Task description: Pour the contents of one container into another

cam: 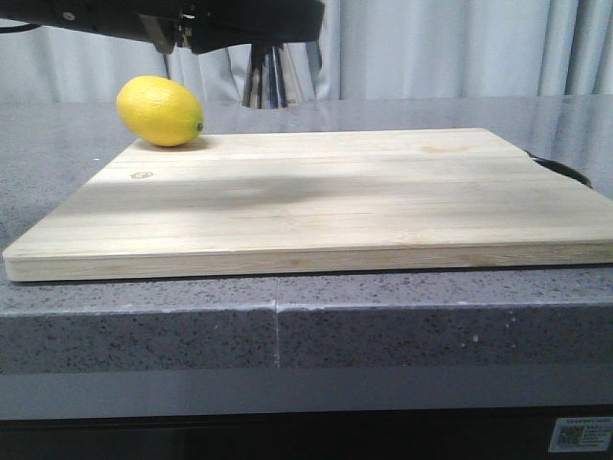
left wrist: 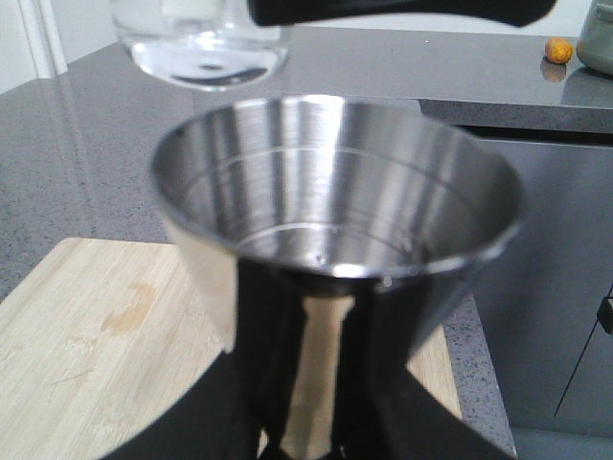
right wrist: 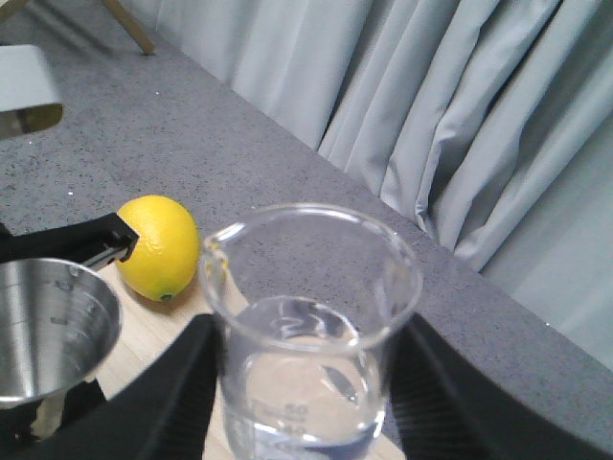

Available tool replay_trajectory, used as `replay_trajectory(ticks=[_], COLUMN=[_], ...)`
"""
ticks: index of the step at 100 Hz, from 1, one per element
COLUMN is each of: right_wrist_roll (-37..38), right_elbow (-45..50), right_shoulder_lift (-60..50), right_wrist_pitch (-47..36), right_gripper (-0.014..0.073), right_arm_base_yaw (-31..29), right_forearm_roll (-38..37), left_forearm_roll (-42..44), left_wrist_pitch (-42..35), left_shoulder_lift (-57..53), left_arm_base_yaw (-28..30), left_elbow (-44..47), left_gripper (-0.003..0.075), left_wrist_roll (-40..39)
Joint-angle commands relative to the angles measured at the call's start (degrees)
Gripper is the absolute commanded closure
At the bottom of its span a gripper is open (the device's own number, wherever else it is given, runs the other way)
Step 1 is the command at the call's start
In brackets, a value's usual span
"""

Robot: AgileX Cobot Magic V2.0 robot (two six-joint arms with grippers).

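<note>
My left gripper [left wrist: 321, 388] is shut on the steel jigger [left wrist: 335, 220], its black fingers clamped on the narrow part under the wide open bowl. The gold band is hidden. The clear glass beaker [right wrist: 311, 326] stands upright between the black fingers of my right gripper [right wrist: 306, 393], which is shut on it. Clear liquid fills its lower part. In the left wrist view the beaker's base [left wrist: 206, 48] hangs just beyond and above the jigger's rim. The right wrist view shows the jigger [right wrist: 48, 326] close beside the beaker's lip. In the front view the jigger's lower cup shows at the top, and the beaker is out of frame.
A yellow lemon [cam: 160, 111] lies on the back left corner of the wooden cutting board [cam: 316, 201], which covers the grey counter. A black arm [cam: 239, 24] crosses the top of the front view. Grey curtains hang behind.
</note>
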Motion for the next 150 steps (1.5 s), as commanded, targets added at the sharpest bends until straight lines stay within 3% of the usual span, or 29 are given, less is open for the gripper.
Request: replay_trajectory(ticks=[1, 28, 150], right_wrist_roll=[-0.1, -0.1, -0.2], right_elbow=[-2.6, -2.6, -5.7], right_shoulder_lift=[-2.0, -2.0, -2.0], right_wrist_pitch=[-3.6, -3.4, 2.9], right_gripper=[0.0388, 0.0388, 0.0388], right_arm_base_yaw=[0.7, 4.4, 7.2], right_forearm_roll=[-1.7, -3.9, -15.2], left_forearm_roll=[-4.5, -4.5, -4.4], left_wrist_pitch=[5.8, 5.7, 5.8], left_shoulder_lift=[-3.0, -3.0, -3.0], left_arm_base_yaw=[-0.6, -0.6, -0.6], left_elbow=[-1.7, -1.7, -1.7], left_gripper=[0.0739, 0.0739, 0.0739], left_wrist_roll=[-0.3, -0.3, -0.3])
